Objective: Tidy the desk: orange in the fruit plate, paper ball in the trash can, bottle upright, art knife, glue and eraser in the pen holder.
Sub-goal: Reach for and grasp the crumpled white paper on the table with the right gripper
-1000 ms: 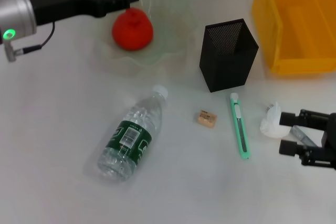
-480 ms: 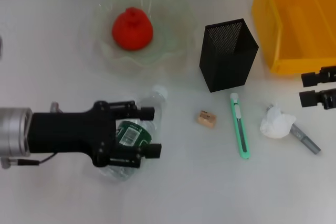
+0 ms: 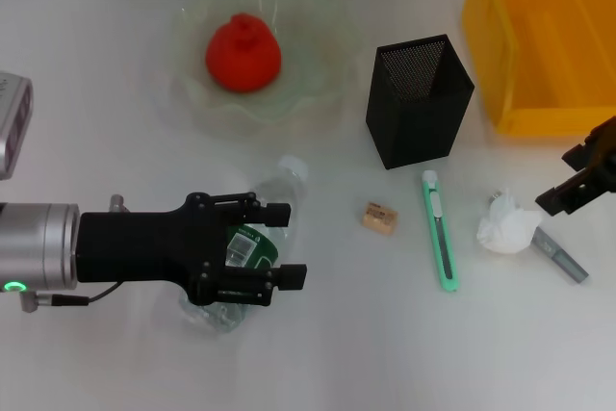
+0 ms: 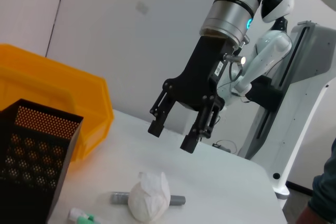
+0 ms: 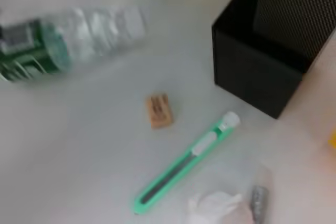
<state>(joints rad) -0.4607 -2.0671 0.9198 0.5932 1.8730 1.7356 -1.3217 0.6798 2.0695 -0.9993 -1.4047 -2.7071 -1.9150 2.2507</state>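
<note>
White desk: bottle (image 3: 252, 238) lies flat, cap toward fruit plate (image 3: 318, 93), spread left claw (image 3: 279, 244) hovering above it.

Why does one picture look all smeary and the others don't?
Right wrist view: smeared all over, worst on the clear plastic green-labelled bottle. Head view: crisp, the mint-green art knife has clean edges. Left wrist view: sharp on the right end effector.

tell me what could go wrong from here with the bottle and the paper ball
The bottle is round and lies on its side below the open fingers of the left gripper, so it could roll or slip as they close. The paper ball lies on the glue, so the right gripper may drag both.
</note>
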